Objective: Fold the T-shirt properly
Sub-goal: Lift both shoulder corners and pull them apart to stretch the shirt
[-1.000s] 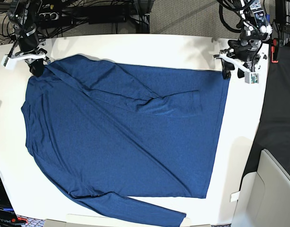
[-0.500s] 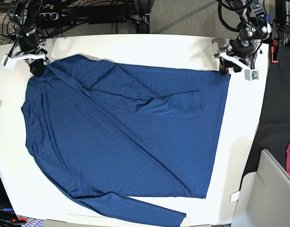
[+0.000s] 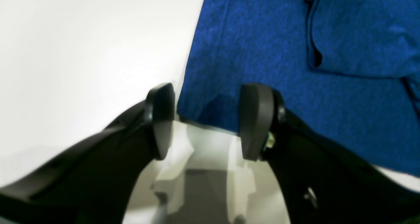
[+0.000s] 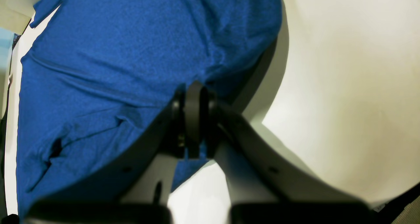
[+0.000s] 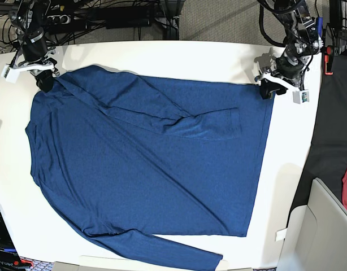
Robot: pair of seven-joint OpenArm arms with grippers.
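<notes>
**Shirt flat on the worktop, one arm at each far corner**

Left wrist view: the left gripper stands about half open. Its two dark pads sit on either side of a corner of the shirt, and nothing is pinched between them. One pad is over the bare white worktop, the other over the blue cloth. Further on, a folded sleeve lies on top of the shirt body.

Right wrist view: the right gripper is fully closed, its pads pressed together on the shirt edge. The cloth rises a little toward the jaws and throws a shadow on the worktop beside it.

Base view: the shirt lies spread over most of the worktop, with one long sleeve folded across the chest and the other running along the near edge. The right gripper holds the cloth at the far left corner of the worktop. The left gripper is at the shirt's far right corner, near the worktop's far right corner.
</notes>
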